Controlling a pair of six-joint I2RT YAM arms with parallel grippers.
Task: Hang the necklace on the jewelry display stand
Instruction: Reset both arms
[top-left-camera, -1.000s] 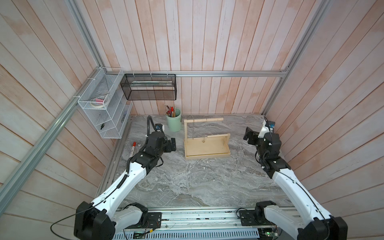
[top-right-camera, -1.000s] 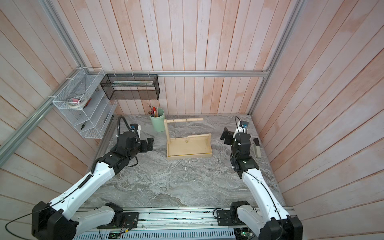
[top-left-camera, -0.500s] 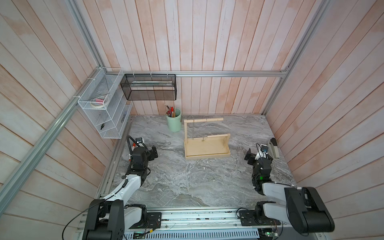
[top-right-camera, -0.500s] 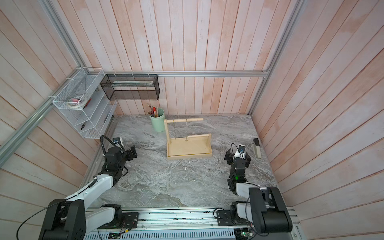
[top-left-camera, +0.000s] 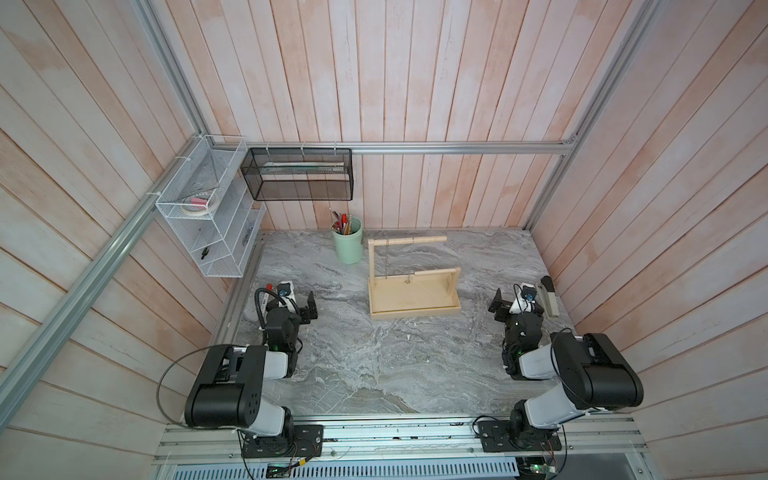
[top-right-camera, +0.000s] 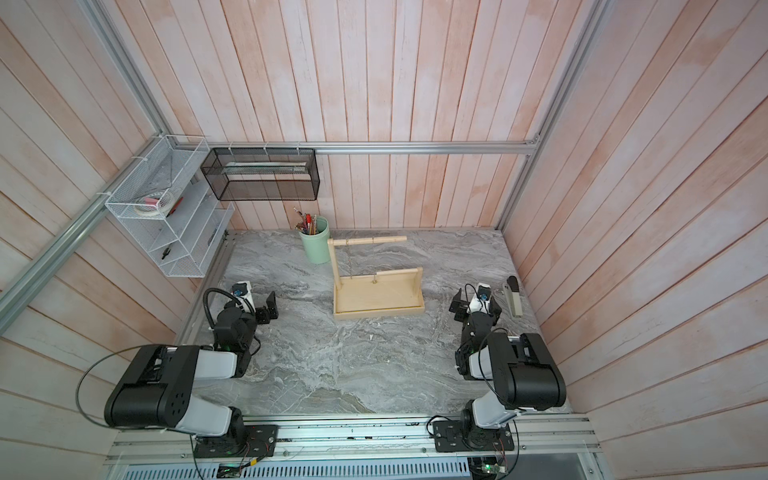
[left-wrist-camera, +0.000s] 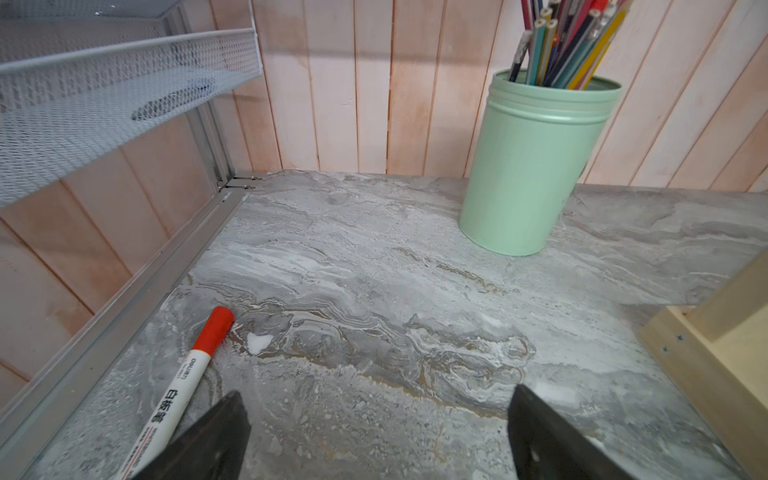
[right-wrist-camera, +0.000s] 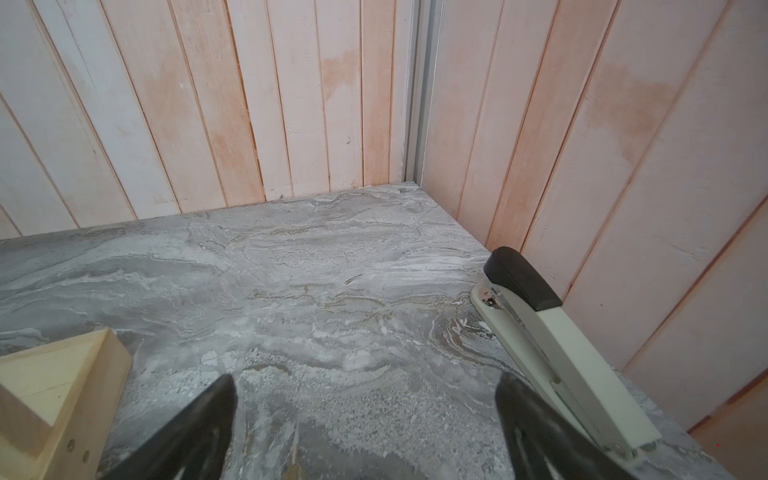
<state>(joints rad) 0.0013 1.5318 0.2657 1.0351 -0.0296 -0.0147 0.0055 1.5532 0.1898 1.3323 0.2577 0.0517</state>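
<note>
So the necklace (top-left-camera: 387, 259) hangs from the top bar (top-left-camera: 415, 240) of the jewelry display stand (top-left-camera: 415, 311), 12 o'clock on the table (top-left-camera: 374, 374). Both are wide open and empty: left gripper (left-wrist-camera: 374, 401) at its 8, right gripper (right-wrist-camera: 365, 382) at its 4. Looks done imo, just park without bumping it.

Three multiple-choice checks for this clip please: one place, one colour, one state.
1. The necklace is: A) hanging from the jewelry display stand's top bar; B) in the pen cup; C) lying in the stand's tray.
2. The marker's cap is: A) blue; B) red; C) green.
3. The left gripper and right gripper are: A) both shut on the marker; B) left open, right shut; C) both open and empty.
Key: 1A, the chain drops from the bar in both top views; 2B, seen in the left wrist view; 3C, nothing sits between either pair of jaws.
</note>
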